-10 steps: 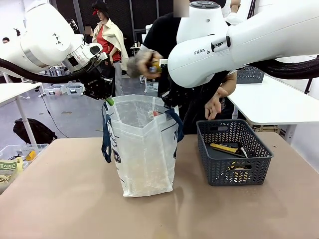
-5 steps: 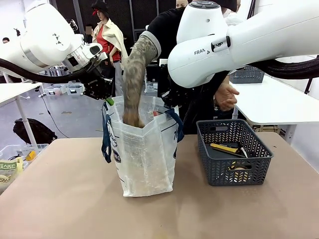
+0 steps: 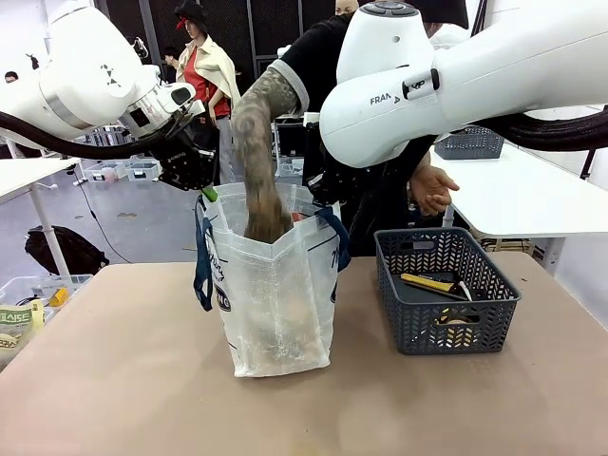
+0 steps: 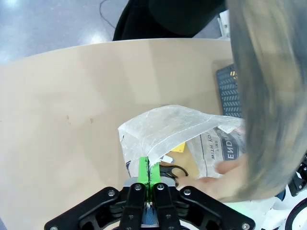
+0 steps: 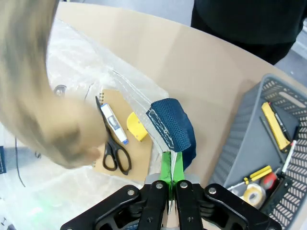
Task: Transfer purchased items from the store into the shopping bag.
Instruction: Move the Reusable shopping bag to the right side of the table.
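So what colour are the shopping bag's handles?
Navy blue. The strap handle shows best in the right wrist view.

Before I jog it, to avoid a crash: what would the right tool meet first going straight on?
The shopping bag: the right tool is shut on its rim, with the navy strap handle directly ahead. Past that, probably the table; depth is unclear.

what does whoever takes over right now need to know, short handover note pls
Left pincer: shut on the shopping bag rim.
Right pincer: shut on the rim at the other side, by a navy handle. Together they hold the bag open.
Person's hand is inside the bag.
Done: scissors and a flat tan item lie in the bag.
Left: yellow cutter and other items in the grey basket.
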You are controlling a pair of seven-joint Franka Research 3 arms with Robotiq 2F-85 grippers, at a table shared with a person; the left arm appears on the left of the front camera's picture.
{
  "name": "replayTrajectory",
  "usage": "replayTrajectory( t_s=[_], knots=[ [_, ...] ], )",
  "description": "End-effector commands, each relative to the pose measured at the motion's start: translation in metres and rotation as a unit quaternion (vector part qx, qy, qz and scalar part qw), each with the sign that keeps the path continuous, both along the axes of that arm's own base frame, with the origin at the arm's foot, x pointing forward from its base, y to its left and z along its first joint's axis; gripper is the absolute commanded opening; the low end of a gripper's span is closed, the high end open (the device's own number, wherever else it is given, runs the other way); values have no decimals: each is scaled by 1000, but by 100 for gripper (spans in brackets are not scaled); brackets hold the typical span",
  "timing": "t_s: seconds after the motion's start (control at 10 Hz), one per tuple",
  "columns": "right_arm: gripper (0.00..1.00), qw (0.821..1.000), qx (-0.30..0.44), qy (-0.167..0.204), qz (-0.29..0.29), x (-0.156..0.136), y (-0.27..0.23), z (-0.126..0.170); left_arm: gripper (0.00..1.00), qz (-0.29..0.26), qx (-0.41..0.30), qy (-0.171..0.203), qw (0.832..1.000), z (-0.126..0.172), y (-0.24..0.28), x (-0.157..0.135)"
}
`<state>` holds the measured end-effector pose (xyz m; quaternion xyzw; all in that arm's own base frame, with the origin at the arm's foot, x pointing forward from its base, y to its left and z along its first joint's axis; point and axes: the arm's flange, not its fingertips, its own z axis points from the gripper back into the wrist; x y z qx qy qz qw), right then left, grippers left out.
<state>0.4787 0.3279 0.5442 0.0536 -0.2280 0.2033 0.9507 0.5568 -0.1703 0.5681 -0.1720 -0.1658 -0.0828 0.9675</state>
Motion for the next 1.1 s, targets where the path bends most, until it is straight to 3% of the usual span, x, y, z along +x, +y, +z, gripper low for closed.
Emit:
replayTrajectory(
  t_s=[0.0,1.0],
  knots=[
    [0,1000,1,-1,-3,0,-2,0,0,7,-2,-1,1000,3,3,-3],
    [0,1000,1,-1,-3,0,-2,0,0,7,-2,-1,1000,3,3,-3]
  ],
)
